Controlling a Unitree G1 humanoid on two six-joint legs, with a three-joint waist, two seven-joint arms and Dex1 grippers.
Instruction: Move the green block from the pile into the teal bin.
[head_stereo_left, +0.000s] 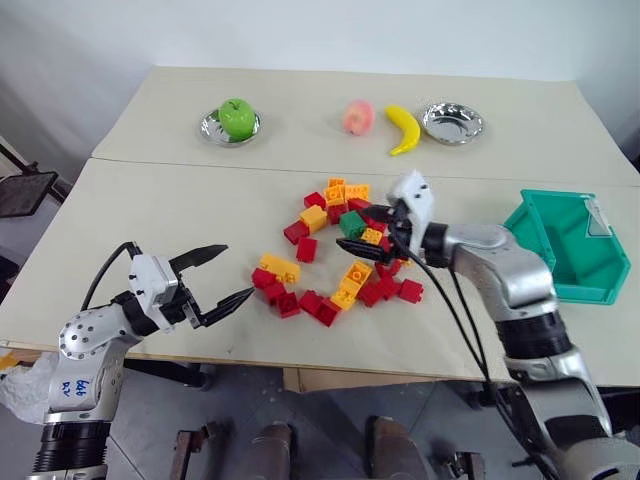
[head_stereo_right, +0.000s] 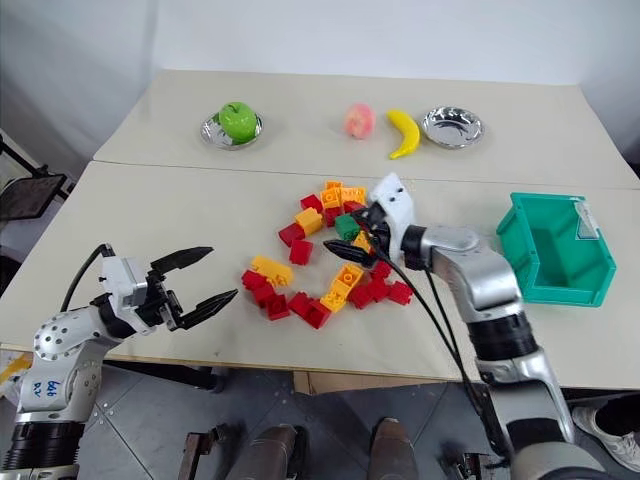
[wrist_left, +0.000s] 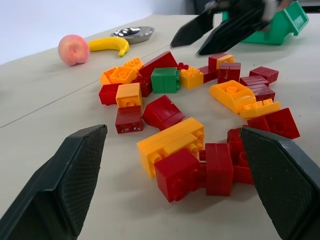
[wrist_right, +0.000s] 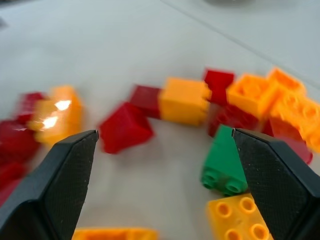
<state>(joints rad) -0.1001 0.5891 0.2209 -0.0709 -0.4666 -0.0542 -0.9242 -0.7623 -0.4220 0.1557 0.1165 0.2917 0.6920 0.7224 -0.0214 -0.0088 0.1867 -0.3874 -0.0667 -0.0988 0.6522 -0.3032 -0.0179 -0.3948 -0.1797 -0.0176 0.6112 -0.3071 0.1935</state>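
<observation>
The green block (head_stereo_left: 351, 224) lies on the pale worktop (head_stereo_left: 180, 215) at the far side of the pile (head_stereo_left: 335, 262) of red and orange-yellow bricks, with an orange brick just beside it. The right hand (head_stereo_left: 368, 229) hangs over that part of the pile with its two black fingers spread; in the right wrist view the block (wrist_right: 222, 162) sits close against the inner face of one finger (wrist_right: 280, 185), though whether they touch cannot be told, and nothing is pinched. The left hand (head_stereo_left: 218, 273) hovers near the robot-side edge of the worktop, close to the bricks, its fingers also spread and holding nothing. The teal bin (head_stereo_left: 570, 245) stands empty at the right edge of the worktop, away from the pile. Along the far side are a green apple (head_stereo_left: 236, 117) in a silver dish, a peach (head_stereo_left: 357, 117), a banana (head_stereo_left: 404, 130) and a second silver dish (head_stereo_left: 452, 123).
</observation>
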